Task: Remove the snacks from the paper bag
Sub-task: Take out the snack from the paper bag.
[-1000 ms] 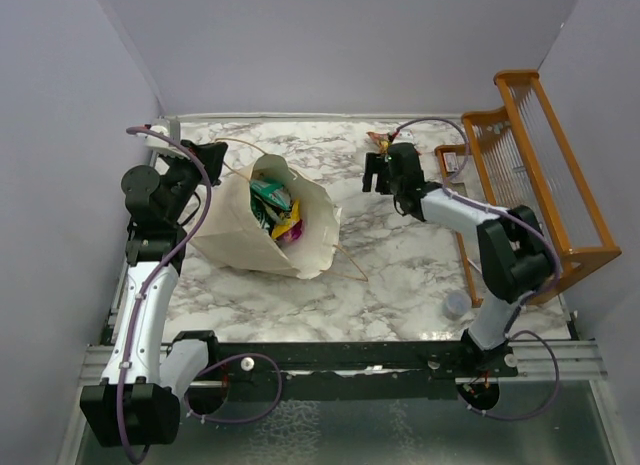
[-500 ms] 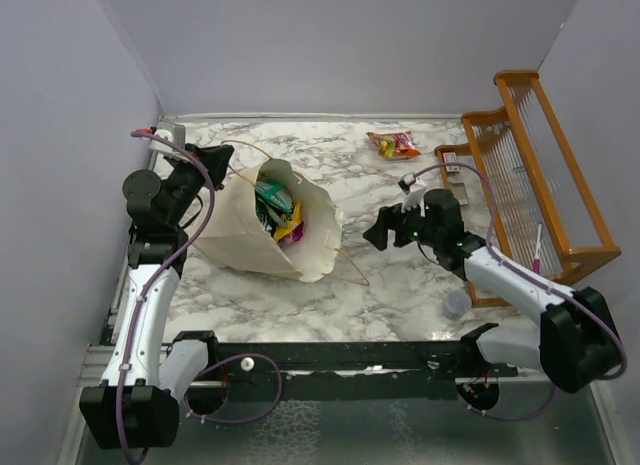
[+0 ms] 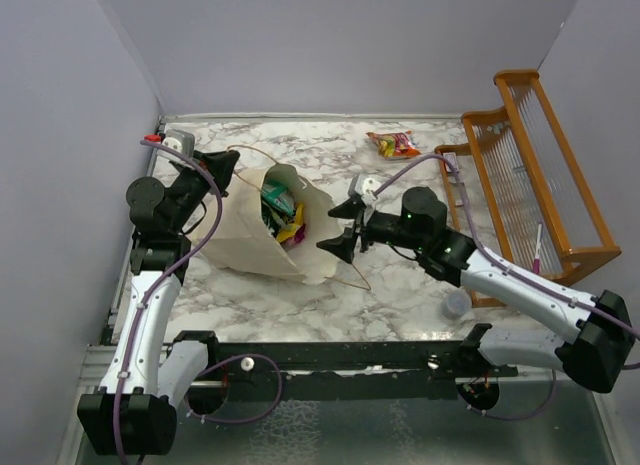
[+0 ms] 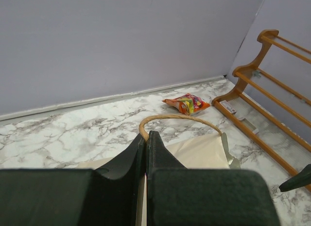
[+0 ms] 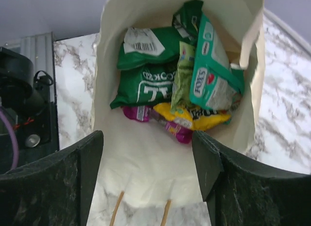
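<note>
– what sits on the worktop (image 3: 390,297)?

– biggest is a wooden rack (image 3: 530,175) along the right edge. next is the paper bag (image 3: 240,235), left of the middle and nearer the far left corner. it's cream, creased, and tipped on its side with its mouth open toward the right edge. it has thin tan loop handles; one arches up at the far rim and the other trails onto the worktop by the mouth.

– and the arms?

– the left gripper (image 4: 146,136) is clenched on the bag's far handle loop. the right gripper (image 3: 343,228) is just in front of the mouth with its fingers spread wide, holding nothing.

– what's inside?

– crinkly packets, piled toward the bottom of the bag: two green chip bags (image 5: 146,85), a teal packet (image 5: 211,75) over them, a yellow packet (image 5: 194,120) and a purple one (image 5: 146,114) beneath.

– anything out of the bag?

– one red-orange candy pack (image 3: 393,143) lies by the far edge, well apart from the bag. a small grey cap (image 3: 457,305) sits near the rack's near end.
</note>
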